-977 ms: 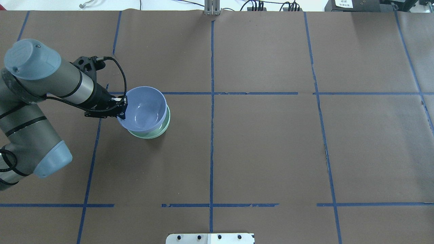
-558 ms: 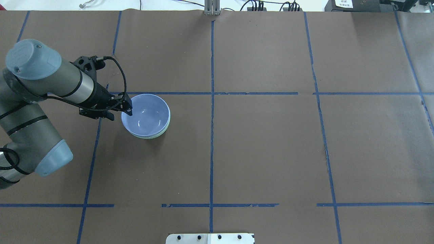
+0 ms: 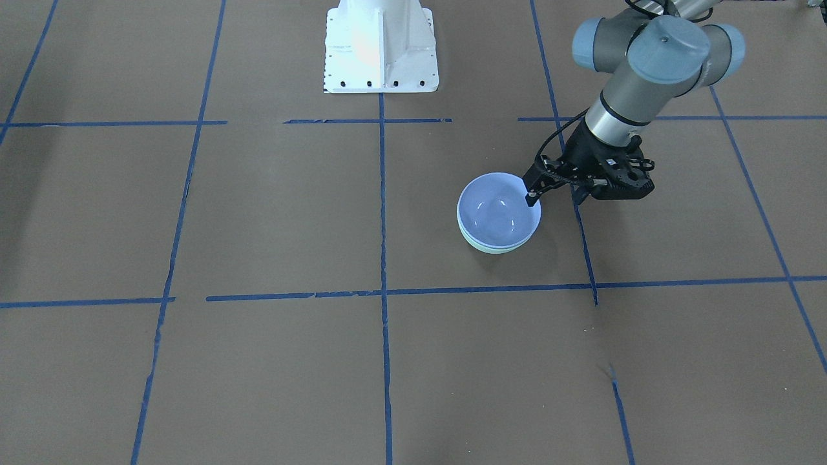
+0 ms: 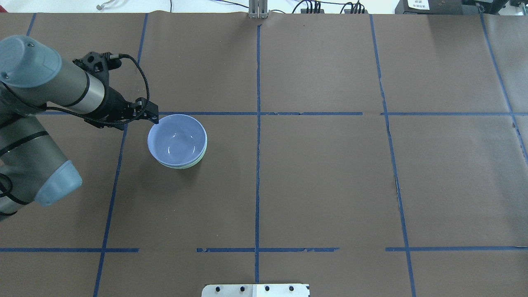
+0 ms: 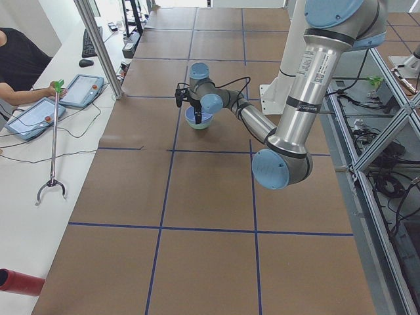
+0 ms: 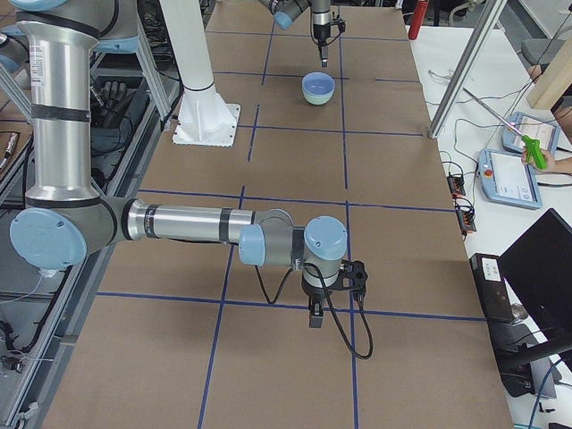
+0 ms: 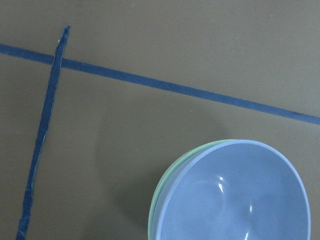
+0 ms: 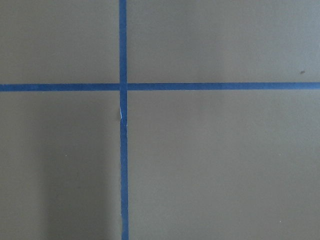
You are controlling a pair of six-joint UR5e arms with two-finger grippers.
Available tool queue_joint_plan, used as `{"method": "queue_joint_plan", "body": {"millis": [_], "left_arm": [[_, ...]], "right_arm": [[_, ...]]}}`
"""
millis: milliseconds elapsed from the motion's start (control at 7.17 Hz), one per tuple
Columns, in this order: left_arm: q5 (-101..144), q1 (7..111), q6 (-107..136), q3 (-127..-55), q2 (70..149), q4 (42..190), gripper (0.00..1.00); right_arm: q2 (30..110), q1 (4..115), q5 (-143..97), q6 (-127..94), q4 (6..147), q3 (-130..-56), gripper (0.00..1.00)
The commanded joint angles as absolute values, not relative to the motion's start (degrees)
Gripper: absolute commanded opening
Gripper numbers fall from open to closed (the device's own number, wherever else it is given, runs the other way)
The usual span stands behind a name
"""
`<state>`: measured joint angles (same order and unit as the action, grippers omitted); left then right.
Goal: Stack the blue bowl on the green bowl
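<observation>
The blue bowl (image 4: 177, 140), round, glossy and periwinkle with a pale rim, sat nested upright inside the round, glossy, mint-green bowl (image 3: 492, 250). Only a thin green crescent showed under its rim. From my seat the pair sat just beside the left gripper (image 4: 139, 123), on the side away from its arm and lower than it. In the front-facing view one black fingertip (image 3: 531, 199) lined up with the blue rim. The side view from the robot's right showed the gripper raised above the stack. Its two fingers stood spread apart with nothing between them. The left wrist camera looked down past the gripper and caught the stacked bowls in its lower right corner.

The right gripper (image 6: 315, 317) hung well above the brown paper-covered table (image 4: 330, 185), well away from the bowls. It showed only in that side view, so I could not tell whether its fingers were apart or together. Its wrist camera saw just a crossing of blue tape lines (image 8: 123, 86) on the paper.

For writing, I found a white label (image 4: 417, 4) on a dark box beyond the table's far edge, and black lettering (image 5: 307, 62) on the left arm's silver tube. Both were too small for me to read.
</observation>
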<state>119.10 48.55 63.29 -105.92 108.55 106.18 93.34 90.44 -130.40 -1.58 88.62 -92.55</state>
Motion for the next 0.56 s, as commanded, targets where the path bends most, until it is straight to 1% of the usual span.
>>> {"method": "queue_joint_plan", "body": {"millis": [0,279,419], "left_arm": [[121.2,57.2,47.4,-107.0,106.2,103.5,1.0],[128.8,69.8,25.8,-106.2,103.0,96.5,1.0],[129.6,74.8,16.0,-104.4,101.9,93.0,1.0]], "right_arm": [[93.3,90.4,-130.3,-1.6,88.7,-92.5,1.0],[93.3,90.4,-130.3,-1.6,88.6,-92.5,1.0],[93.3,90.4,-130.4,-1.6,88.6,-92.5,1.0]]}}
